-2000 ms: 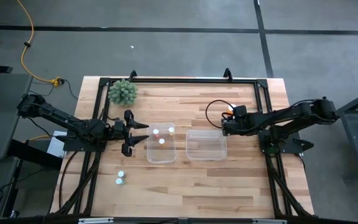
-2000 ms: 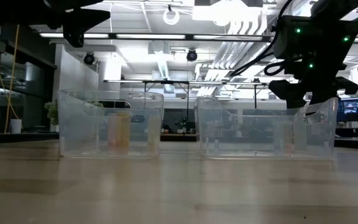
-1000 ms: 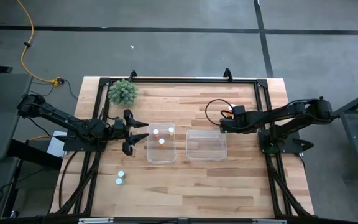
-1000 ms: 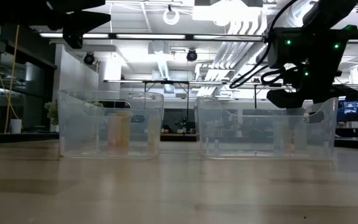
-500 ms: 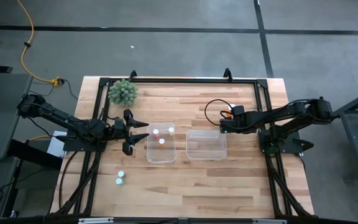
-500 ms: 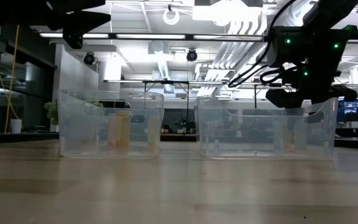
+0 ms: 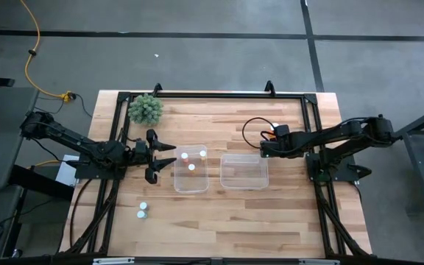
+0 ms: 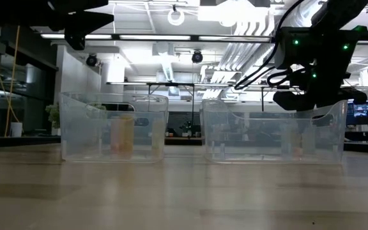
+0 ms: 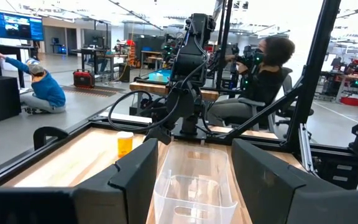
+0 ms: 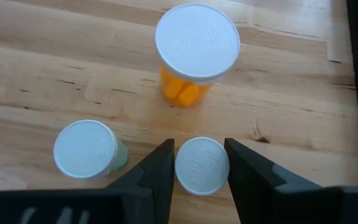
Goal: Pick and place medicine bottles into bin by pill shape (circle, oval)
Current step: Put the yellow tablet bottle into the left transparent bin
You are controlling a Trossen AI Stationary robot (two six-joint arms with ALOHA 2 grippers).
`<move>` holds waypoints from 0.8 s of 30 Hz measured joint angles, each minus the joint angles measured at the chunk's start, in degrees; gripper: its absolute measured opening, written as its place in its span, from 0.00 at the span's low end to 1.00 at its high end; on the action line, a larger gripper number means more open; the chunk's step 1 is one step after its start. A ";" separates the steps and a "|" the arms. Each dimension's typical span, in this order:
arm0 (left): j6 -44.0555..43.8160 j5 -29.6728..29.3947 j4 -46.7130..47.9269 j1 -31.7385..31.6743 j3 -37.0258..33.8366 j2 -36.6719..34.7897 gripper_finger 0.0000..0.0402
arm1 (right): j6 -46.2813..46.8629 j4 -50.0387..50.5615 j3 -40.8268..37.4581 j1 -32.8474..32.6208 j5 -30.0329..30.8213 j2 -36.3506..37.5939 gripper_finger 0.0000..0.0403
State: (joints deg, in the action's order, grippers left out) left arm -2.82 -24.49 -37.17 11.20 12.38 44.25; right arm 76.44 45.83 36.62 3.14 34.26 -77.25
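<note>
wooden table (image 7: 271,221) unchanged, right gripper (image 10: 200,165) now closed on small white-capped bottle (image 10: 201,165), left gripper (image 7: 162,157) still open

Two matte black jointed arms on black frames

The left arm (image 7: 79,147) and right arm (image 7: 344,136) are slim, dark, segmented links; a black cable loops at the right wrist, green indicator lights glow on its housing, and flat, angular black fingers (image 10: 160,171) end each.
</note>
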 joint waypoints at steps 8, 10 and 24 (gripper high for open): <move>-0.03 -0.04 0.00 0.01 0.00 -0.02 0.49 | -1.78 1.04 0.72 0.00 0.05 0.71 0.29; -0.03 -0.07 0.00 0.01 0.00 0.00 0.49 | -2.04 1.67 1.76 -0.32 1.36 1.49 0.29; -0.03 -0.20 0.00 0.01 0.00 -0.01 0.49 | -22.39 -9.64 12.31 -14.36 18.82 3.89 0.29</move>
State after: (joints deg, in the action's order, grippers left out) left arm -2.85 -24.69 -37.17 11.20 12.38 44.23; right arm 54.05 36.19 48.93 -11.22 53.08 -73.36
